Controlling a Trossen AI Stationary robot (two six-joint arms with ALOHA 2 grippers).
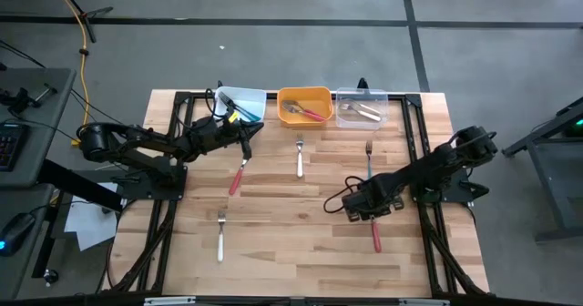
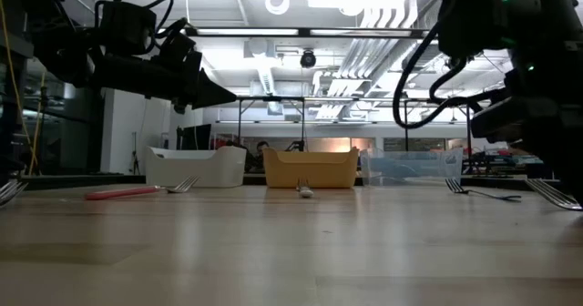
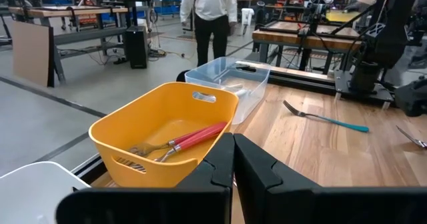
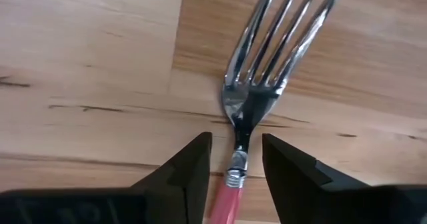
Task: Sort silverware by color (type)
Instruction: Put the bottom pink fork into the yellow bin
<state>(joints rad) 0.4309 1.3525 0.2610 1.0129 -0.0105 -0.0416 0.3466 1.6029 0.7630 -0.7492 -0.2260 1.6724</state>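
A red-handled fork (image 4: 248,104) lies flat on the wooden table (image 1: 301,251) at the near right. My right gripper (image 4: 237,147) points down over it, open. Its fingers stand on either side of the fork's neck, where the red handle (image 4: 225,201) begins, without touching it. My left gripper (image 3: 233,147) is shut on nothing and hangs level beside the white bin (image 1: 239,99). Other forks lie loose on the table: a red one (image 1: 237,176), a white one (image 1: 299,158), a blue one (image 1: 369,156) and another white one (image 1: 220,236).
Along the far edge stand the white bin, an orange bin (image 1: 305,106) holding red-handled forks (image 3: 190,139) and a clear bin (image 1: 362,108) holding silver ones. A person (image 3: 210,11) stands in the room beyond the table. Bare wood lies at the near middle.
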